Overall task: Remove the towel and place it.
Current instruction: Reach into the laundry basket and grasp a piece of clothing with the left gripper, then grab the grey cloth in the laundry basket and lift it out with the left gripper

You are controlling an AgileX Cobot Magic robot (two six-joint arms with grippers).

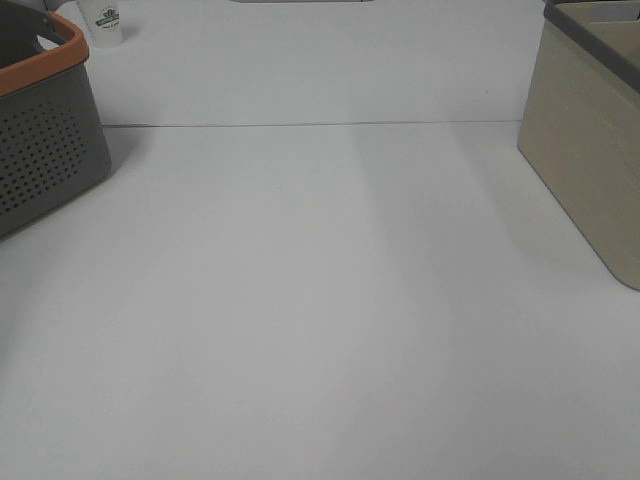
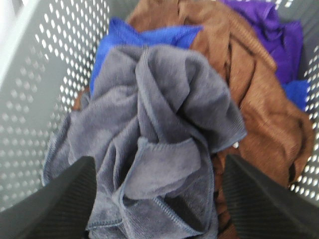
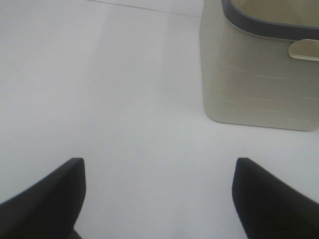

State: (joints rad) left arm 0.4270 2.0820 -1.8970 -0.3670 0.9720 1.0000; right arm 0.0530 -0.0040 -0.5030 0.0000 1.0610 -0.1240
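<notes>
On the white tabletop (image 1: 320, 300) stand two containers, well apart: one dark grey perforated plastic basket with an orange rim (image 1: 50, 150) at the left edge and one beige plastic bin with a dark grey rim (image 1: 590, 150) at the right. One small white printed cup (image 1: 105, 22) stands just behind the basket.

The basket holds four crumpled cloths. The dark charcoal-grey terry towel (image 2: 159, 124) lies bunched on top, over one blue cloth (image 2: 144, 37), one brown cloth (image 2: 249, 99) and one purple cloth (image 2: 269, 30). What the bin holds cannot be seen.

The left gripper (image 2: 158, 164) is spread wide inside the basket with the towel between its jaws; whether they touch it cannot be told. The right gripper (image 3: 159, 164) is also spread wide, holding nothing, above bare tabletop near the bin.
</notes>
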